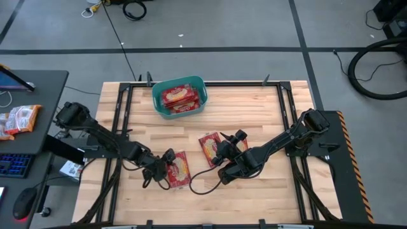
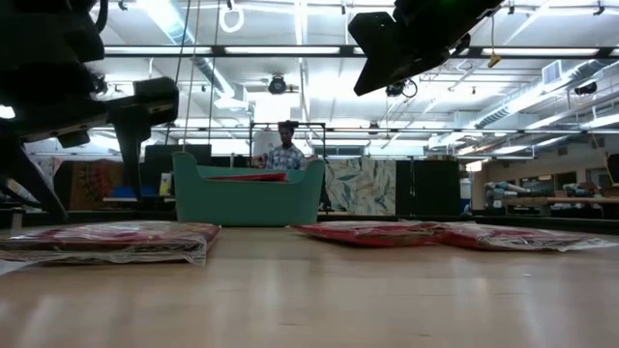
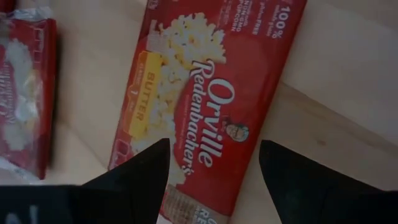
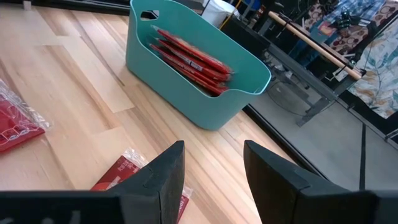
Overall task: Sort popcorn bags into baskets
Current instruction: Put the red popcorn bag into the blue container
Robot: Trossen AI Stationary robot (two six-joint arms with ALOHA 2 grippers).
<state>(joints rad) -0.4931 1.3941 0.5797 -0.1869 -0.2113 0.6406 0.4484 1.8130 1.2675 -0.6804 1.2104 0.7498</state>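
The teal basket [image 1: 180, 111] [image 2: 247, 198] [image 4: 186, 93] stands at the table's far edge, with several red popcorn bags [image 1: 179, 97] [image 4: 193, 59] in it. One popcorn bag [image 1: 180, 170] [image 3: 211, 93] lies flat on the table below my left gripper [image 1: 160, 166] [image 3: 211, 174], which is open with a finger over each long side. Two more popcorn bags [image 1: 208, 147] [image 2: 368, 232] lie flat near my right gripper [image 1: 227, 151] [image 4: 214, 180]. That gripper is open and points toward the basket, with one bag [image 4: 121, 174] under it.
One of the two bags near my right gripper lies beside the one under my left gripper. A black cable [image 1: 202, 186] loops on the table near the grippers. Orange-and-white snack packets [image 1: 19, 119] sit on the desk to the left. A person [image 2: 283, 155] stands beyond the basket.
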